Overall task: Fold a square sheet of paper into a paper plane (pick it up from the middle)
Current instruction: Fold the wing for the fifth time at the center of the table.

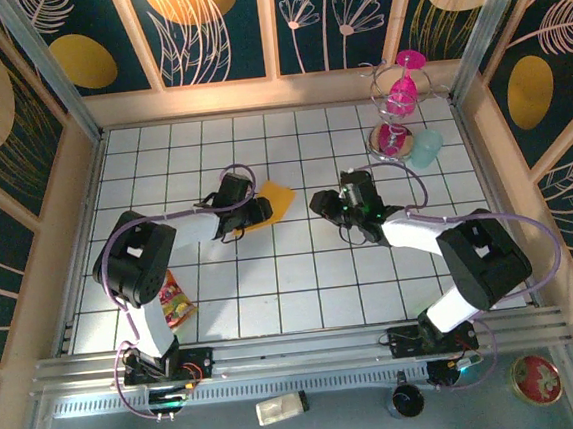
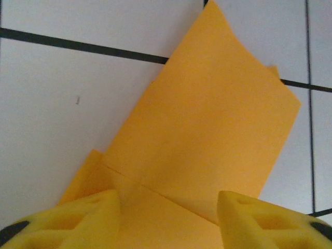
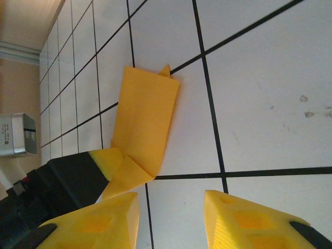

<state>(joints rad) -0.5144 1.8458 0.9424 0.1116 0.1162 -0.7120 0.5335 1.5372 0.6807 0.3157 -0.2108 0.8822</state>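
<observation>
Progress: early-to-mid, I'd judge. The square sheet of paper (image 1: pixel 277 199) is no flat square now but a narrower, layered oblong w/ at least one crease made. It lies on the counter (image 1: pixel 303 293), well left of the pink stand (image 1: pixel 397 104) and somewhat nearer the arms than the stand is. No pointed nose or wings are visible, so there's no paper plane yet; most folds are prob left to do.

Left tool (image 1: pixel 259 213) sits farther from the pink stand than the sheet does, at the sheet's end away from the stand. Its fingers are apart, straddling that end, w/ nothing clamped. Right tool (image 1: pixel 318 204) is on the sheet's stand-ward side, near the sheet but not touching it. Its fingers are apart too, w/ nothing btw them.

What each view adds:
- **Top:** overall layout, w/ both arms aimed at the sheet from opposite sides. The folds are too small to read here.
- **Left wrist:** the layers up close. A top flap w/ a diagonal edge lies over a lower layer, a sliver of corner peeks past one side, and the yellow fingers (image 2: pixel 93 210) flank the paper.
- **Right wrist:** the sheet seen as a long strip w/ a small tip sticking out at one end. The left tool's finger touches the other end, and the gap btw right tool and sheet is plain.
</observation>
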